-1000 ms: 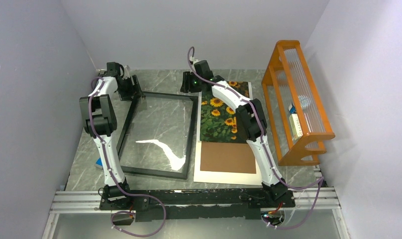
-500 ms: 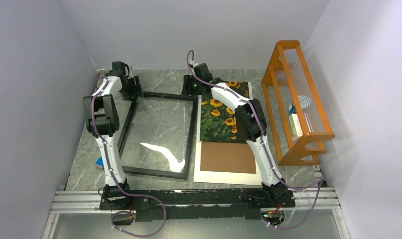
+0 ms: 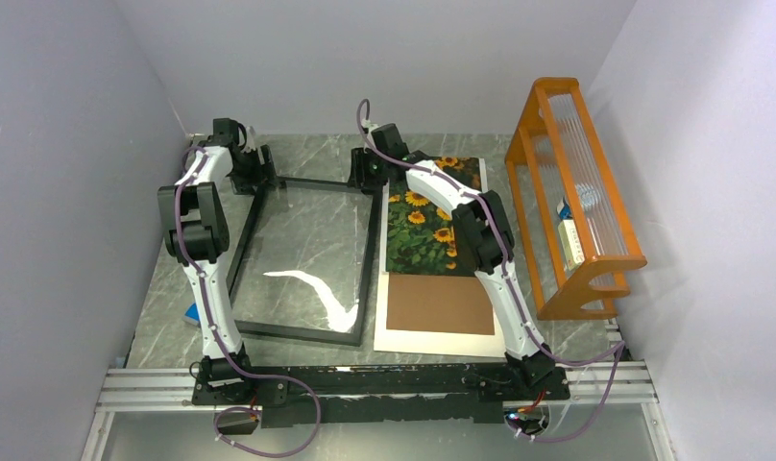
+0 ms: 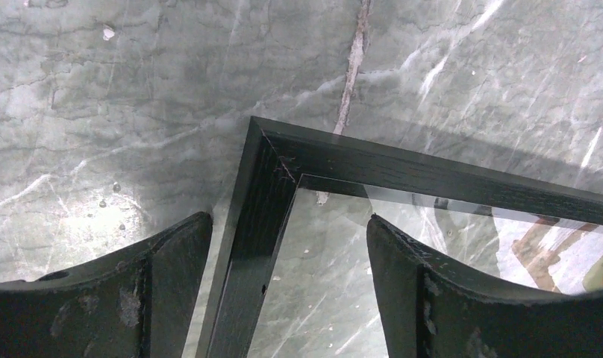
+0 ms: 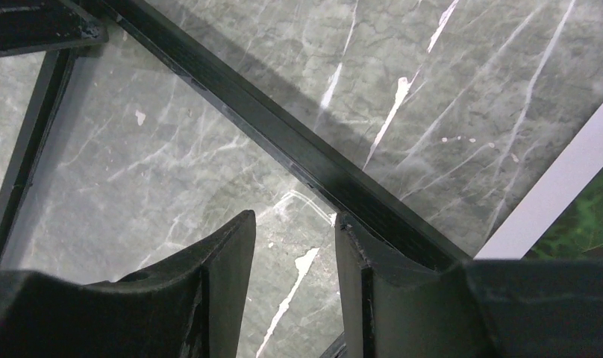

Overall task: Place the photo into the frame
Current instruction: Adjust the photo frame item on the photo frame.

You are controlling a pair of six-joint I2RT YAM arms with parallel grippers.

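Observation:
The frame (image 3: 307,254), thin and black with a glass pane, lies flat on the marble table. My left gripper (image 3: 254,165) is at its far left corner. In the left wrist view that gripper (image 4: 289,220) is open and straddles the frame's (image 4: 403,168) left bar near the corner, without closing on it. My right gripper (image 3: 370,171) is at the far right corner. There it (image 5: 295,218) is open over the glass, with one finger (image 5: 366,253) against the frame's (image 5: 283,142) bar. The sunflower photo (image 3: 423,226) lies to the frame's right, partly under the right arm.
A white mat sheet (image 3: 442,343) lies under the photo, and a brown backing board (image 3: 440,303) rests on its near half. An orange wooden rack (image 3: 571,192) stands at the right. A small blue object (image 3: 190,312) lies by the left arm. Walls close in on three sides.
Both grippers have shifted slightly at the frame's far corners. The frame, the photo and the boards lie about where they were.

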